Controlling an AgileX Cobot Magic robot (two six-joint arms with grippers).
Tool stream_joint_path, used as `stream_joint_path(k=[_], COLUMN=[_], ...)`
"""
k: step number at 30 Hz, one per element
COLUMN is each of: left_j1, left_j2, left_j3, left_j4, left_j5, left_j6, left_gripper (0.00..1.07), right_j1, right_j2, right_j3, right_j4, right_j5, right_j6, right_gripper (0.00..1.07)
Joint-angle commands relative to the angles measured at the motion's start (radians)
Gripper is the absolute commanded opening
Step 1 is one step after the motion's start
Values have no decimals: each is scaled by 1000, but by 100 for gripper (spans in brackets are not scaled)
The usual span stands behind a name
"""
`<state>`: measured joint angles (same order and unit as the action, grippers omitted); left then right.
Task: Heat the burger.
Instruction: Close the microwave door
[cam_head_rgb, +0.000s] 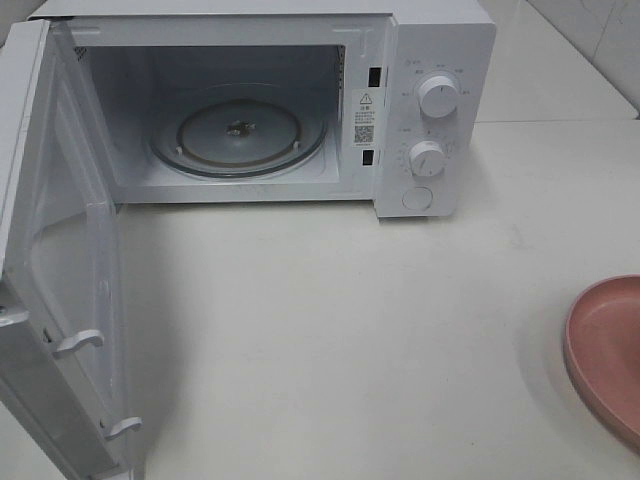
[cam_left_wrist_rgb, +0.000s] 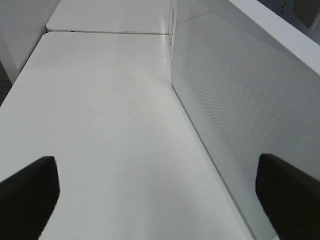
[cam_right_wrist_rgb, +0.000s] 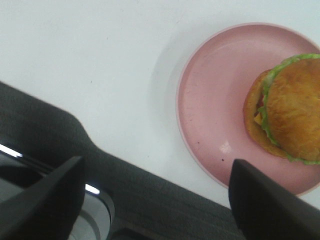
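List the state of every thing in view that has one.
Microwave door: swung wide open.
Turntable: bare.
Pink plate: on the table, holding the burger.
Burger: on the plate, tilted, not gripped.
Left gripper: open, holding nothing.
Right gripper: open, holding nothing.

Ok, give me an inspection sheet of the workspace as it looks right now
Surface: white table, bare in front of the microwave.
Job's things: burger lying tilted on the pink plate at the table's right edge; microwave door wide open, glass turntable bare.
Clutter: nothing seen.
Grippers: left pincer open beside the open door, holding nothing; right pincer open, near the plate, not touching the burger.
Cables: nothing seen.
Surroundings: tiled wall at upper right.
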<state>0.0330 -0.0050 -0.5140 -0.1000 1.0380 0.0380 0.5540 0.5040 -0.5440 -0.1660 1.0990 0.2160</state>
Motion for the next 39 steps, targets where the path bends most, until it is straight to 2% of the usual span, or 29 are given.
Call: stream_joint_path(k=[1,2,3,8,21,39], left_j1=[1,1,1,1,1,1], left_j2=[-9,-9,-9,-9,-9,-11], left_j3=[1,1,1,1,1,1], left_j4=[-4,-4,-4,-4,-4,-4], left_j5=[-5,-5,-5,-5,-5,-5], left_j6=[2,2,2,2,2,2], left_gripper=[102,102,102,102,102,102], right_j1=[-79,-138,-138,-249,-409,-416], right_j2=[-74,-131,-131,-278,-536,-535], right_j3=[13,19,19,29,38,38], right_j4=[34,60,60,103,109,111], right_j5=[-17,-26,-26,-49,-61,-61], right_j6=[-62,-104,-104,-128,-124,-122], right_gripper=[76,76,76,76,76,76])
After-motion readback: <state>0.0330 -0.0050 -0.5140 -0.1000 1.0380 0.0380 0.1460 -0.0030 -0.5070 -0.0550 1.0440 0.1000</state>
